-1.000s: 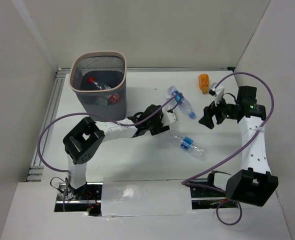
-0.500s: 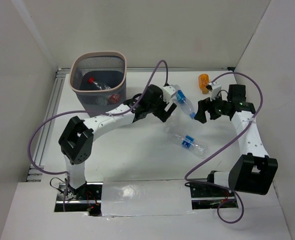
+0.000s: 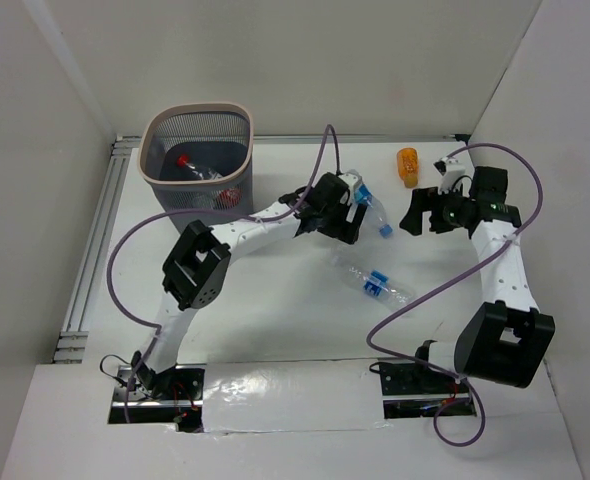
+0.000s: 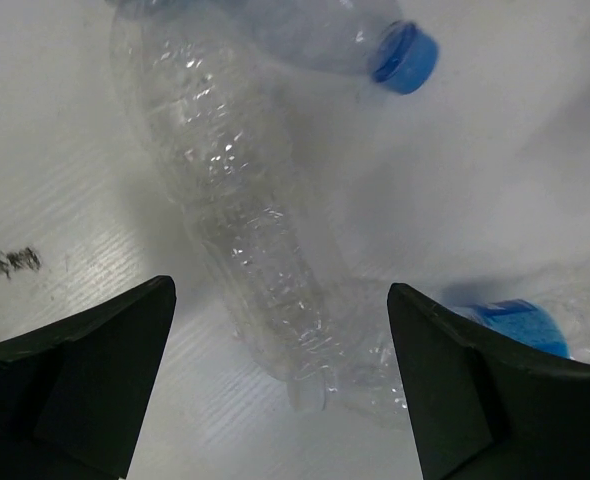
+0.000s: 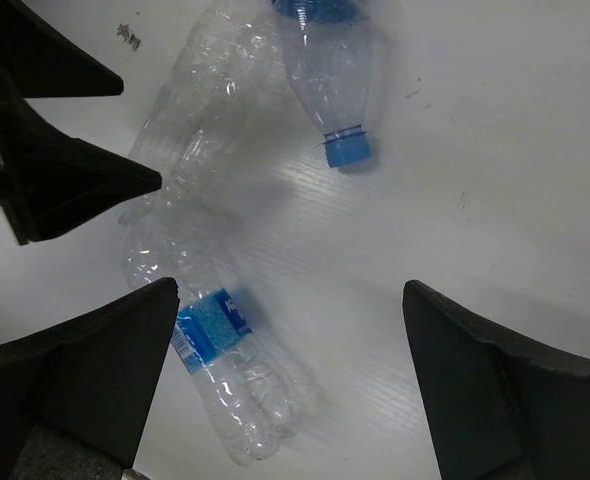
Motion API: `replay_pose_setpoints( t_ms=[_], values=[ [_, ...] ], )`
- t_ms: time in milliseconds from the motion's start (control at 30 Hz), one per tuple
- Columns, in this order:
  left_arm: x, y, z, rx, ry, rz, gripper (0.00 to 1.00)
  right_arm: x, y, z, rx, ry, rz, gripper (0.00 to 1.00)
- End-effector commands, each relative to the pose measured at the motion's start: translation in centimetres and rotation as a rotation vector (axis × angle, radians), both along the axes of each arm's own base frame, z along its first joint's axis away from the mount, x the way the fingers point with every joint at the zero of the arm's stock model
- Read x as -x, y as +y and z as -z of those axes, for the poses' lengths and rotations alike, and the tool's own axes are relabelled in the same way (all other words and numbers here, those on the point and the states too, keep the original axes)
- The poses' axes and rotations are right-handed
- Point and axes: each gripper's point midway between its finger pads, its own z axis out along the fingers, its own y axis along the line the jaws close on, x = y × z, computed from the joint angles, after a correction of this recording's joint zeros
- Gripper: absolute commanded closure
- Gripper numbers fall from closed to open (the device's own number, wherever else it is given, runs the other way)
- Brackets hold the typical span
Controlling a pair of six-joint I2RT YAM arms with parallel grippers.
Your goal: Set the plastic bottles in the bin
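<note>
Left gripper (image 4: 280,283) hung wide open above bottle (image 4: 235,220) on bench (image 3: 275,300); right gripper (image 5: 290,290) open, empty, near. Bin (image 3: 197,110) well apart. Risk: grippers clashing over same cluster; slick bottle squirting from jaws.

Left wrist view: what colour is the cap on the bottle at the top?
Blue; the cap shows best in that left wrist view.

Left gripper (image 4: 280,290) with dark fingers spread wide at 7 and 5 o'clock, clear crinkled bottle (image 4: 245,220) lying on white table (image 4: 505,160) from 11 toward 6 o'clock, blue-capped bottle (image 4: 350,35) at 1 o'clock, blue-labelled bottle (image 4: 515,325) at 4 o'clock.
</note>
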Motion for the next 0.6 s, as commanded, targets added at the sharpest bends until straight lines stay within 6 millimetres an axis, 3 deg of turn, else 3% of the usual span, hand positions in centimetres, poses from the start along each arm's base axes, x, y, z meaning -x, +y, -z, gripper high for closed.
replay_pose_setpoints(
  t_ms=[0,133,367,500,533,567],
  values=[
    [-0.3,-0.5,1.2,-0.024,0.010,-0.080,0.00,-1.2,-0.1,-3.0,-0.005,-0.102,-0.001,0.00],
    [-0.4,-1.1,2.5,-0.067,-0.010,-0.126,0.00,-0.7,0.0,-3.2,-0.018,-0.105,-0.006,0.00],
    [-0.5,-0.5,5.3,-0.122,0.000,-0.188,0.02,0.0,0.5,-3.0,-0.021,-0.107,-0.031,0.00],
    [-0.4,0.6,6.0,-0.153,-0.003,-0.221,0.15,0.3,1.1,-3.2,-0.040,-0.120,-0.064,0.03],
    [-0.6,1.1,5.6,-0.162,-0.020,-0.240,0.31,0.6,1.4,-3.5,-0.044,-0.131,-0.088,0.07],
    [-0.6,1.1,5.6,-0.162,-0.021,-0.241,0.39,0.9,1.6,-3.4,-0.048,-0.125,-0.102,0.10]
  ],
)
